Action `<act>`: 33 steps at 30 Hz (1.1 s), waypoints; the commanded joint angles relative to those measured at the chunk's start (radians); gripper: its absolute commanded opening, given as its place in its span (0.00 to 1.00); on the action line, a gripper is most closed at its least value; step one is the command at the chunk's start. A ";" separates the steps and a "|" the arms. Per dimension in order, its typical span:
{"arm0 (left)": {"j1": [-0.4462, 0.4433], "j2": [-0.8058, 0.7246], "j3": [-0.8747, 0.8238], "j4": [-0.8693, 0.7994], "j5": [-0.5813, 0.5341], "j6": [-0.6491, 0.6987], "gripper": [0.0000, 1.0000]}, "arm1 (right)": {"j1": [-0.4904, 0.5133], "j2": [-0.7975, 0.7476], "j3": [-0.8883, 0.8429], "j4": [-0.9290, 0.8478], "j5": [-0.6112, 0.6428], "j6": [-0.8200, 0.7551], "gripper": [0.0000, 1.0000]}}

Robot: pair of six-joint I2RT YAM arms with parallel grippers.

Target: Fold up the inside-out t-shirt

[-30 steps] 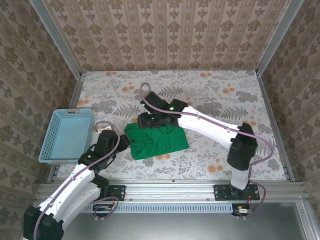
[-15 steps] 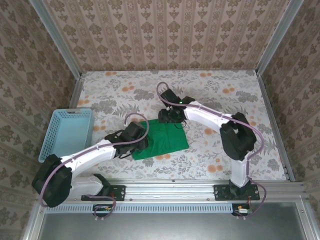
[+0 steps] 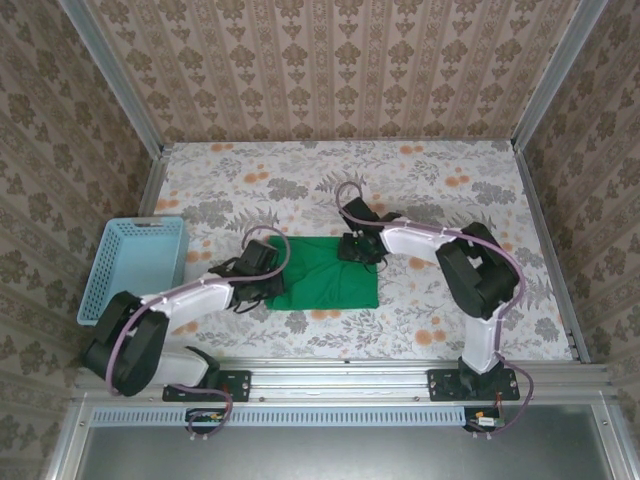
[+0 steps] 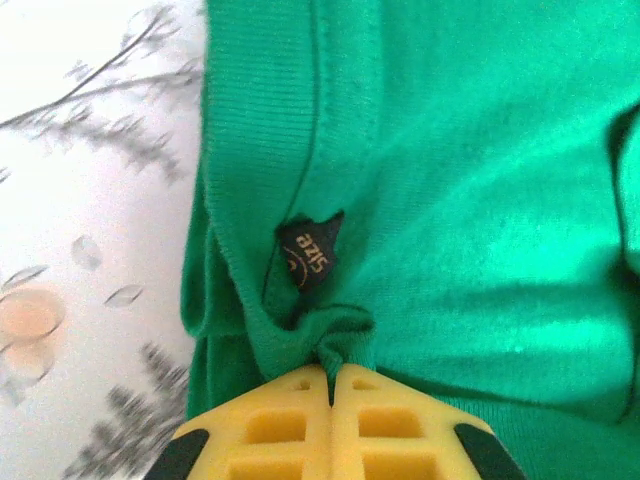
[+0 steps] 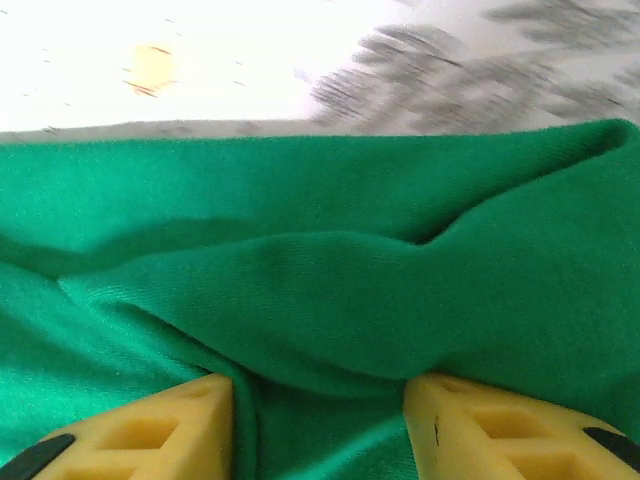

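Top external: 1 tee [image 3: 330, 272], 1 basket [image 3: 135, 272].

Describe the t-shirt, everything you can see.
The t-shirt is plain bright green, soft thin knit, lying folded into a rough rectangle on the floral table. Its ribbed collar and a black size tag are exposed. The left gripper is shut on a pinch of cloth beside the tag at the left edge; the right gripper straddles a raised ridge at the far right edge, jaws apart.
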 commanded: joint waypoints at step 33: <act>0.021 0.307 0.372 -0.066 0.103 0.264 0.20 | 0.103 -0.536 -0.467 -0.076 0.228 0.157 0.53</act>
